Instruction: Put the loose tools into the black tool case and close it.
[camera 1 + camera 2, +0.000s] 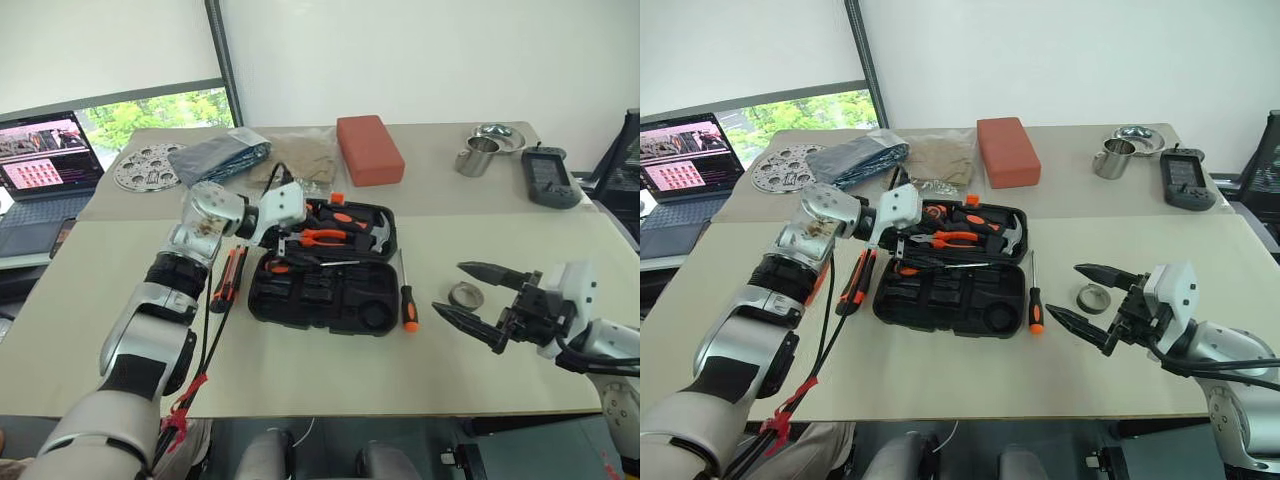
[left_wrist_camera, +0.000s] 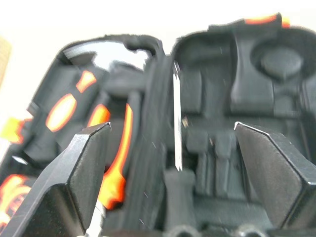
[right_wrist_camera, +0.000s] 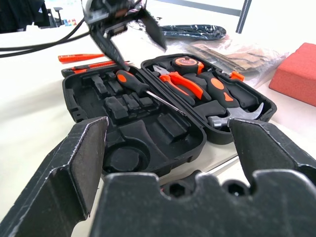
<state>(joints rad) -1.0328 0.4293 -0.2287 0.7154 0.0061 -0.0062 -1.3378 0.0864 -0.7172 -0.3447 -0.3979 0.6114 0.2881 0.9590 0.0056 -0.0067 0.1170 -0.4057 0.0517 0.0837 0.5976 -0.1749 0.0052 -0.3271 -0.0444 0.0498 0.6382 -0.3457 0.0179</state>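
**Screwdriver lying loose across the case hinge**

My left end effector (image 1: pixel 290 243) hangs open and empty over the black tool case (image 1: pixel 325 290) at desk centre; my right end effector (image 1: pixel 468 295), at four o'clock, gapes empty. Next I should take the screwdriver (image 1: pixel 407 296) lying in the case by its handle.

— What did the black tool case (image 1: pixel 322 290) look like?
— Matt moulded plastic, its slots dull. The screwdriver (image 3: pixel 148 91) lying in it had a shiny metal shaft and a smooth orange-and-black handle.
— And around it?
— The tape roll (image 1: pixel 465 295) looked like grey metal, the steel cup (image 1: pixel 477 157) gleamed, the red-orange block (image 1: pixel 369 149) was matt, and the table (image 1: pixel 300 380) was smooth.
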